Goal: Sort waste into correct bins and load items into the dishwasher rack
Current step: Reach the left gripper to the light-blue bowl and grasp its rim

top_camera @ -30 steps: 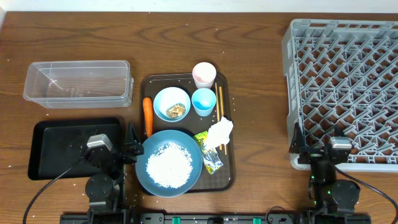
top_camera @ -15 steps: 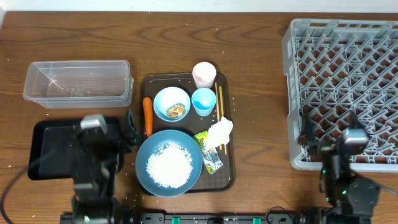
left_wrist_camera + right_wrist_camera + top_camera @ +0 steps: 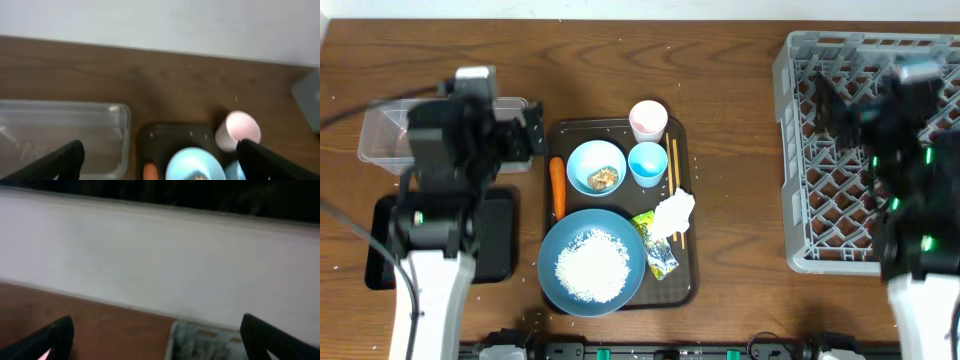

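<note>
Grey dishwasher rack [image 3: 820,200], right of frame, is bare. Clear tub [image 3: 380,140] and black tray [image 3: 498,235], left, look unfilled. Nothing is sorted yet: rice plate [image 3: 625,235], small bowl [image 3: 578,160], pink cup [image 3: 648,120], light-blue cup [image 3: 647,160], chopsticks [image 3: 673,165], carrot [image 3: 557,186], napkin [image 3: 673,212] and wrapper [image 3: 660,255] crowd the serving tray [image 3: 685,285] mid-desk.

Left wrist: left end effector [image 3: 160,150] is spread wide and empty, which overhead blurs.

Right wrist: right end effector [image 3: 156,325] is likewise apart. Only the wall and a rack corner show.

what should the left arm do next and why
Probably lower the left gripper toward the carrot. The gripper hangs open and empty just beyond the serving tray, and the carrot lies along that tray's left edge, so it looks like the closest piece of waste.
</note>
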Robot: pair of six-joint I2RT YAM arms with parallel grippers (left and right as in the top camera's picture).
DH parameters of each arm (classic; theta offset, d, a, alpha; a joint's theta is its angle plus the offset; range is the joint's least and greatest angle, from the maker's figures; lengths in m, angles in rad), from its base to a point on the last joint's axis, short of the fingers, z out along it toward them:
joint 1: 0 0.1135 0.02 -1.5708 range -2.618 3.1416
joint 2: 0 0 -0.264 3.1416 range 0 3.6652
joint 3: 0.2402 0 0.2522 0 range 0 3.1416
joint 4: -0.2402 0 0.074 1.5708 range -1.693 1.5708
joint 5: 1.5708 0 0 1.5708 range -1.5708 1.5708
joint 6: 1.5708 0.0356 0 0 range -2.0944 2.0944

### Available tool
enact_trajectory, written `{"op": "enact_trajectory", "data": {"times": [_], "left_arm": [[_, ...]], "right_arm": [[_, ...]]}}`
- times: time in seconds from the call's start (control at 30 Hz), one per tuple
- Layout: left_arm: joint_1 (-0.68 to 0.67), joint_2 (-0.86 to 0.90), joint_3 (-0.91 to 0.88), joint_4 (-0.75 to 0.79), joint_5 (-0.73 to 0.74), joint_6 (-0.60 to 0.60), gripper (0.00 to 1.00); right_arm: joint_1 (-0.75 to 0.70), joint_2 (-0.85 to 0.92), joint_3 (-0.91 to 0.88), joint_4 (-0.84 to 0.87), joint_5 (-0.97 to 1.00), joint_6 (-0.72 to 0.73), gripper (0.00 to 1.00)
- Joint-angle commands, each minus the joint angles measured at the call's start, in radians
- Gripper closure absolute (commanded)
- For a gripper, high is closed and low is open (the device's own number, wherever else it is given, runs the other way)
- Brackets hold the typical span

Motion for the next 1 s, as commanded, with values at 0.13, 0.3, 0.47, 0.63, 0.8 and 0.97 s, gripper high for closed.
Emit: {"op": "enact_trajectory", "data": {"times": [0.13, 0.3, 0.47, 0.63, 0.8, 0.97], "left_arm": [[-0.129, 0.190, 0.172, -0.155, 0.016, 0.054, 0.02], [-0.235, 0.282, 0.171, -0.177, 0.016, 0.054, 0.02], [-0.288, 0.374, 0.169, -0.205, 0.017, 0.041, 0.02], [-0.301, 0.431, 0.169, -0.264, 0.016, 0.039, 0.02], [-0.304, 0.496, 0.145, -0.332, 0.017, 0.045, 0.01], [-0.342, 0.574, 0.135, -0.356, 0.017, 0.123, 0.06]], "right_arm": [[0.008, 0.281, 0.349, -0.313, -0.211, -0.014, 0.01], [0.008, 0.374, 0.442, -0.443, -0.335, -0.009, 0.01], [0.008, 0.389, 0.441, -0.456, -0.431, 0.032, 0.01], [0.008, 0.389, 0.441, -0.463, -0.493, 0.054, 0.01], [0.008, 0.389, 0.441, -0.502, -0.499, 0.054, 0.12], [0.008, 0.389, 0.441, -0.513, -0.499, 0.054, 0.15]]}}
